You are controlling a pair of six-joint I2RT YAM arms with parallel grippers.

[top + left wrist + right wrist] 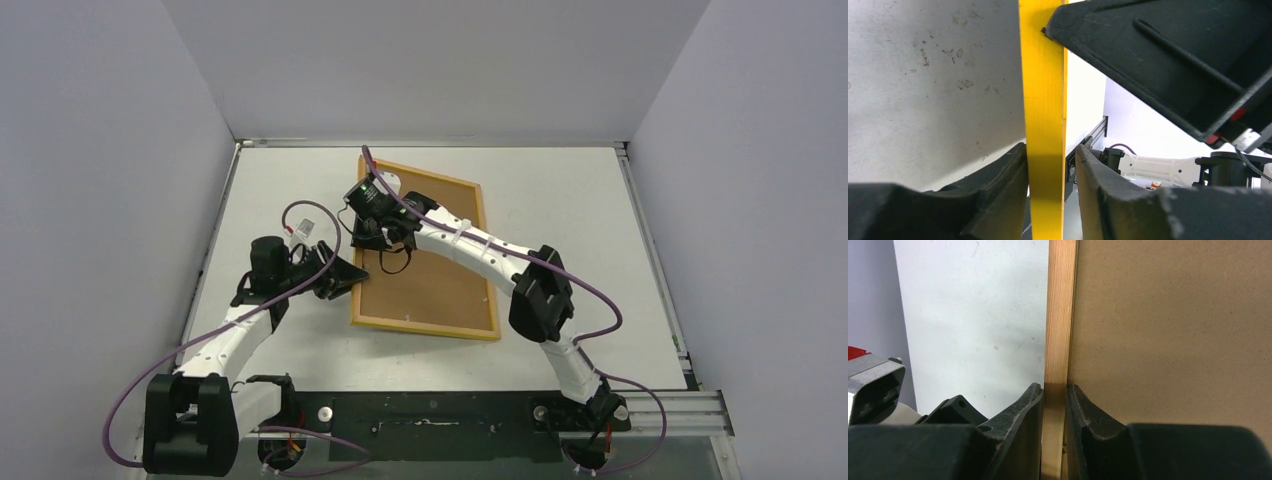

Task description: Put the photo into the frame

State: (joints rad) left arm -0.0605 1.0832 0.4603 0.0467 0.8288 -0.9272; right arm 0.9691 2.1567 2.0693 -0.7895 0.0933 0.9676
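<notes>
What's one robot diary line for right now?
right gripper: pinching thin yellow-and-wood picture frame | left gripper: straddling its rail, unclamped | flat brown backing board: in frame | photo: unseen

The frame [1045, 125] is bright yellow in front and pale grained wood behind; the board [1173, 330] is plain brown. The table [560, 190] is white with faint grey specks; the arms [470, 245] are white and black, their cables [619, 320] purple.

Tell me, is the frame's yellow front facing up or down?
Down: the frame shows its wood-coloured back and the brown backing board from above; yellow appears mostly in the left wrist view.
</notes>
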